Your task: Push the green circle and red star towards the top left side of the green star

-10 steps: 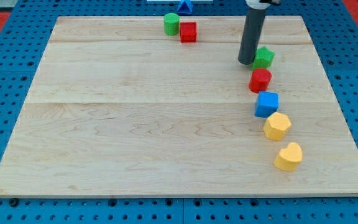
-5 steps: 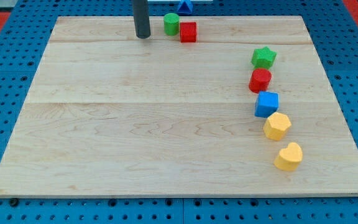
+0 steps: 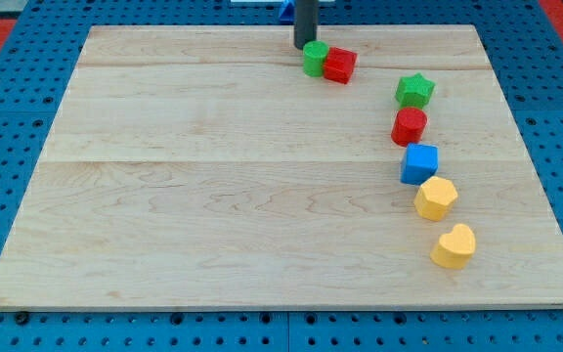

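Observation:
The green circle (image 3: 315, 59) and the red star (image 3: 339, 66) sit touching each other near the view's top centre. My tip (image 3: 305, 47) rests just at the upper left of the green circle, against it. The green star (image 3: 414, 91) lies to their right, apart from the red star by a gap. The rod rises out of the view's top.
Below the green star runs a curved line of blocks: a red circle (image 3: 409, 126), a blue cube (image 3: 419, 163), a yellow hexagon (image 3: 436, 198) and a yellow heart (image 3: 454, 245). A blue block (image 3: 286, 10) peeks out behind the rod at the board's top edge.
My tip went from beside the green star to the left of the green circle, then came right, pushing the green circle and red star rightward and a little down towards the green star.

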You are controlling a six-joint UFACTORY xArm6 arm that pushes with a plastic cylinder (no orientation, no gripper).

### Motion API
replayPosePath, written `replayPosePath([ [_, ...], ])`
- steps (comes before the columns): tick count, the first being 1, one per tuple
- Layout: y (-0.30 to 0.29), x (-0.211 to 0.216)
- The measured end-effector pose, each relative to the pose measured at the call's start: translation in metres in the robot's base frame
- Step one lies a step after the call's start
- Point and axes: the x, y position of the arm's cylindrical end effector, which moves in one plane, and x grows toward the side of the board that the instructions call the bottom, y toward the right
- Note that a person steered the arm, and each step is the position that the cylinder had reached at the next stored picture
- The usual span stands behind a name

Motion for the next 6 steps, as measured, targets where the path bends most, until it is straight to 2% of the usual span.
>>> replayPosePath([
  [1,-0.015,0.009],
  [3,-0.013,0.061],
  [6,0.007,0.056],
])
